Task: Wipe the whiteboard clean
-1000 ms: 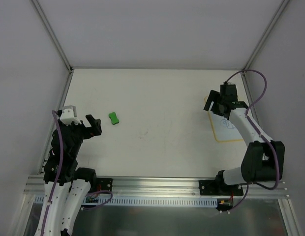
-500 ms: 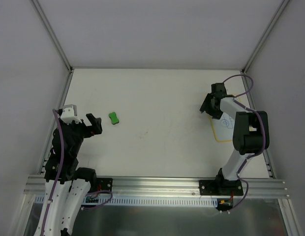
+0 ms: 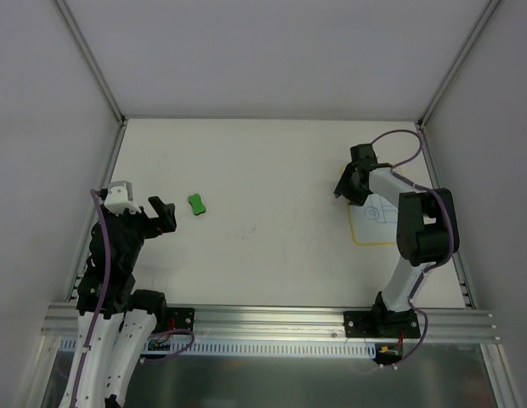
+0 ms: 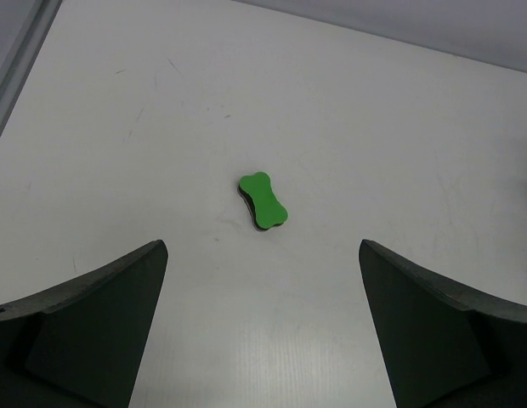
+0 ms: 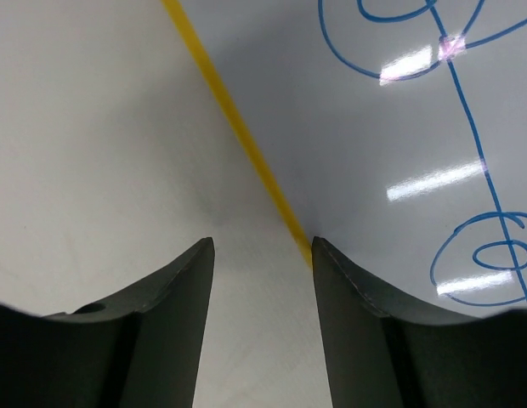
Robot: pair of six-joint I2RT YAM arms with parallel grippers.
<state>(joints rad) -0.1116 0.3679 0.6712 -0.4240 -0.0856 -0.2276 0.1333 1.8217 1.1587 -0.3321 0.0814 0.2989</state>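
The worktop (image 3: 263,161) carried everything. On its right side, in front of my right arm, lay the whiteboard (image 3: 376,224), flat, its blue drawing not yet wiped. I judged it thin, stiff and light, with a slick face, likely to skate under a wipe. Its yellow border looked the place to pin or pinch it, not the drawn face. My right fingers (image 5: 374,340) hung low over its left border, half parted, one tip at the yellow line. Only bare worktop showed in the gap, and they gripped nothing. My left fingers (image 4: 85,323) were spread wide and empty, aimed at the green eraser (image 4: 263,201) just ahead, well apart from the board. It looked small, light and waisted, so I would take it across the narrow middle.
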